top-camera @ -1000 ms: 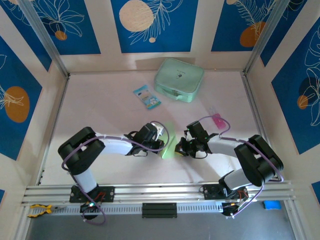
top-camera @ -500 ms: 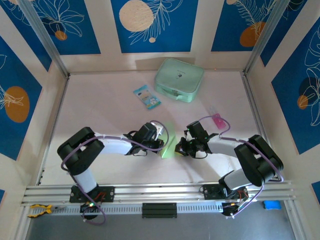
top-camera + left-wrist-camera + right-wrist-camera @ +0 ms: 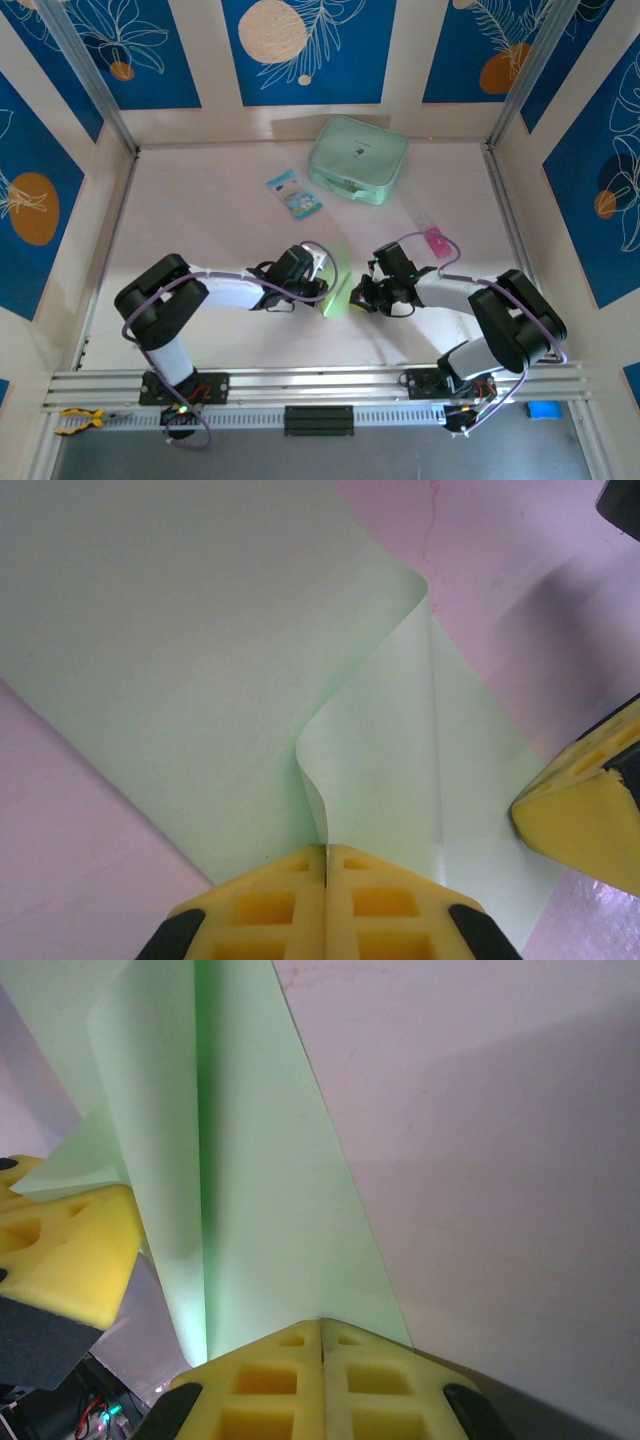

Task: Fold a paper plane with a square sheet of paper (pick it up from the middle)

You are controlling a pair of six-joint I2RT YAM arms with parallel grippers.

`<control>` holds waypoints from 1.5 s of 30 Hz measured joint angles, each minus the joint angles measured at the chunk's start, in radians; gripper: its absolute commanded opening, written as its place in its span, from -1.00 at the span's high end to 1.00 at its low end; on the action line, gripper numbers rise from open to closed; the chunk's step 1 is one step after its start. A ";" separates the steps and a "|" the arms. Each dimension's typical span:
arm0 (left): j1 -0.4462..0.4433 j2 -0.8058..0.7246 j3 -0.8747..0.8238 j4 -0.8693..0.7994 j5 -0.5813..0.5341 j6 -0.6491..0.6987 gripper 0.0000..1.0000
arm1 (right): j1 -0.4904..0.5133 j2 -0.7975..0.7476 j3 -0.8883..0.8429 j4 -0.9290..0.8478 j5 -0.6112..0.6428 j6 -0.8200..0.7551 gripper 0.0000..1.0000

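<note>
A: Pale-green square sheet of paper (image 3: 336, 285), part-folded: location?
B: Between the claws, long axis crossing the line that joins them. Gripped once: left claw (image 3: 326, 852) clenched on its raised crease, right claw (image 3: 321, 1325) shut, resting on the sheet near the opposite edge. Both equally near, I judge.

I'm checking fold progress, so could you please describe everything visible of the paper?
The paper is thin, plain and pale green, part-folded, with one flap curling up along a soft crease. It sits over the near middle of the pink table, between the left gripper and right gripper, the left shut on an edge of it, the right shut and resting on the sheet.
</note>
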State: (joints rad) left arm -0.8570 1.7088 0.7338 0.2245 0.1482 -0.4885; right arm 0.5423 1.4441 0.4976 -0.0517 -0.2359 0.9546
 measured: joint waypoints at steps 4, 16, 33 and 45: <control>0.002 0.003 0.000 0.000 0.002 0.000 0.98 | 0.000 0.000 0.000 0.000 0.000 0.000 1.00; 0.006 0.017 0.011 0.000 0.006 0.000 0.98 | 0.000 0.000 0.000 0.000 0.000 0.000 1.00; 0.007 0.018 0.011 0.000 0.017 0.000 0.99 | -0.023 -0.104 0.008 0.052 -0.024 0.024 1.00; 0.009 0.029 0.023 0.000 0.034 0.000 0.99 | 0.015 0.074 0.109 0.201 -0.062 0.086 1.00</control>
State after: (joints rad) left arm -0.8482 1.7382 0.7567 0.2249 0.1825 -0.4885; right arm 0.5571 1.5177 0.6071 0.1497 -0.2977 1.0405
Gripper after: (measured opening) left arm 0.064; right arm 0.063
